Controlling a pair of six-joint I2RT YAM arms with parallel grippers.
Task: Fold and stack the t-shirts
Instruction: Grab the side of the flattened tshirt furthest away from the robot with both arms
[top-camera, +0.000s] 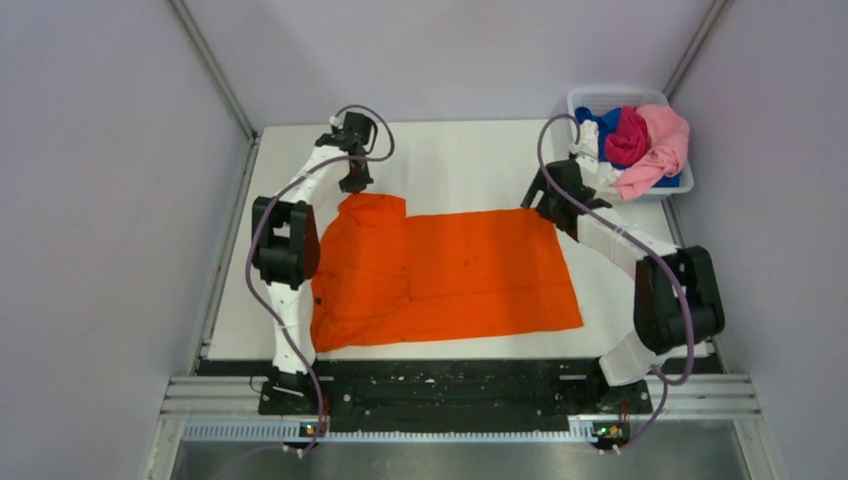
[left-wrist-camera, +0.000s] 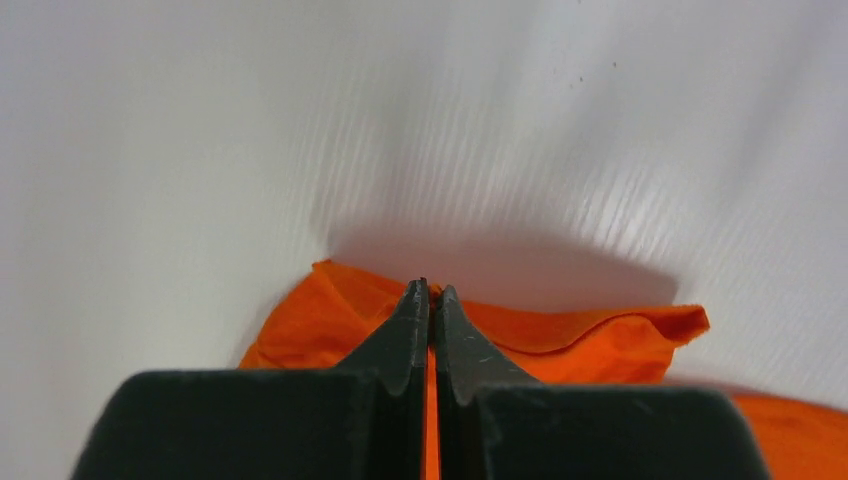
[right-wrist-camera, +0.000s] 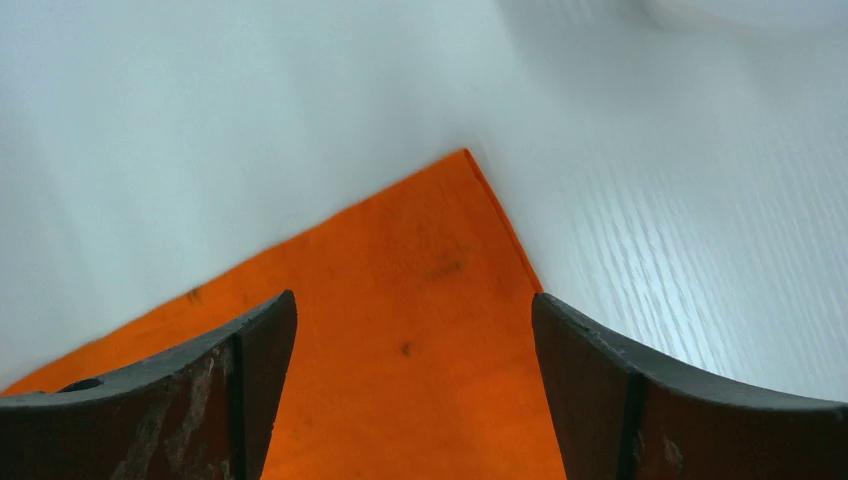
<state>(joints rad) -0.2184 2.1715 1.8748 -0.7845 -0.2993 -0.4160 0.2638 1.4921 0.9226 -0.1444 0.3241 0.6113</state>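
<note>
Orange t-shirt (top-camera: 450, 265) (few dark specks), white table (top-camera: 470, 160).

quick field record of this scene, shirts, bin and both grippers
orange t-shirt: spread on the table
left gripper: shut on the orange t-shirt's far left sleeve edge
right gripper: open, jaws either side of its far right corner
bin: far right corner, holding the bunched pink t-shirt, magenta t-shirt and blue t-shirt
stack: not started
</note>
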